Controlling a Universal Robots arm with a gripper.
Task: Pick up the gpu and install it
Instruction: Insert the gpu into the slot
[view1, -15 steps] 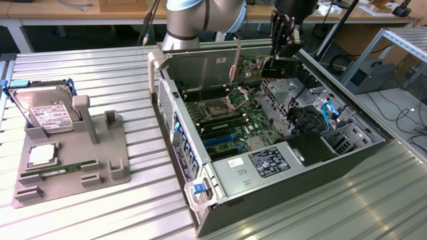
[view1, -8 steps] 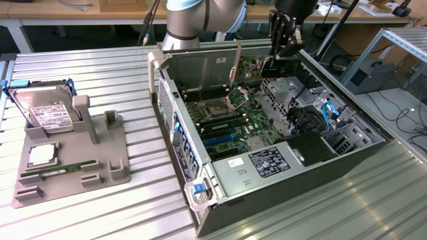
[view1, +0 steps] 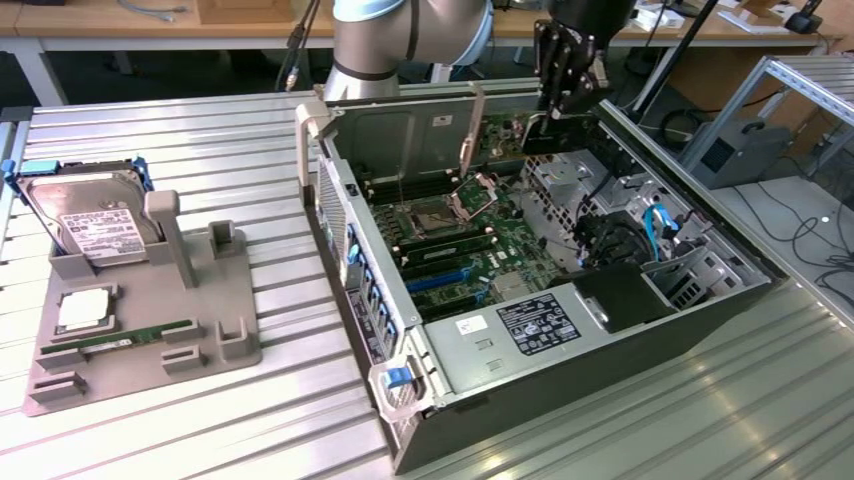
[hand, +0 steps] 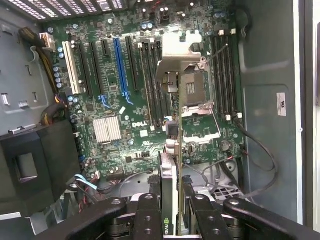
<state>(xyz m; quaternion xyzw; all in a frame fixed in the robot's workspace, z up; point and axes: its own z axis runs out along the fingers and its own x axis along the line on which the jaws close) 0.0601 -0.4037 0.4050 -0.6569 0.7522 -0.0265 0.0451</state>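
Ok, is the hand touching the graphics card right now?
Touching. The wrist view shows the graphics card edge-on, pinched between the hand's two fingers above the motherboard.

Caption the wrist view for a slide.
Gripper grips the gpu edge-on above the Dell motherboard.

Hard drive, green memory stick, grey holder

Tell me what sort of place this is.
Likely a robotics lab: an open computer case on a ribbed metal bench, a parts fixture beside it, the gripper holding the gpu.
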